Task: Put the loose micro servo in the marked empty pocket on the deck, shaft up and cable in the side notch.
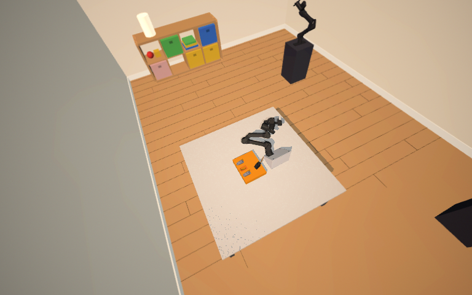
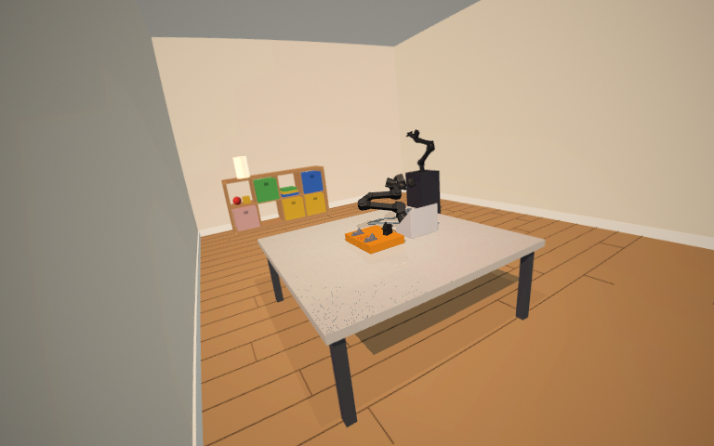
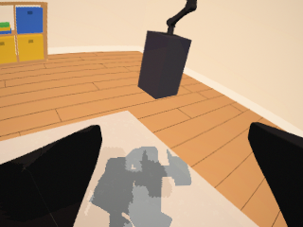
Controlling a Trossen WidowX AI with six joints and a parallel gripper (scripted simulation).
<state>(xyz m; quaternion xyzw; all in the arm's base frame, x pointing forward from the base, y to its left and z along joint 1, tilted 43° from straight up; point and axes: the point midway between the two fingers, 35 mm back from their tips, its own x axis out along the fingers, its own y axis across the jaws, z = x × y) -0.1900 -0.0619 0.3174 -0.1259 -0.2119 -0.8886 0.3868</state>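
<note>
The orange deck (image 1: 253,177) (image 2: 371,248) lies on the table. Two grey parts (image 1: 239,161) (image 1: 246,173) sit near its left side, with a small reddish marked area (image 1: 243,168) between them. A small black part (image 1: 257,165) (image 2: 387,229) with a thin brown line like a cable stands on the deck's right part. It may be the loose servo, but it is too small to tell; its shaft and ears cannot be made out. My gripper (image 1: 281,120) (image 3: 175,130) is open, with nothing between its fingers. It is raised behind the deck, well away from it, pointing away. The wrist view does not show the deck.
A pale block (image 1: 279,158) (image 2: 423,223) stands under the arm's base, close to the deck's right edge. The pale table (image 1: 278,208) (image 2: 447,268) carries both. A dark pedestal (image 1: 296,62) (image 3: 163,66) with a second arm stands on the floor beyond the table. A cube shelf stands by the wall.
</note>
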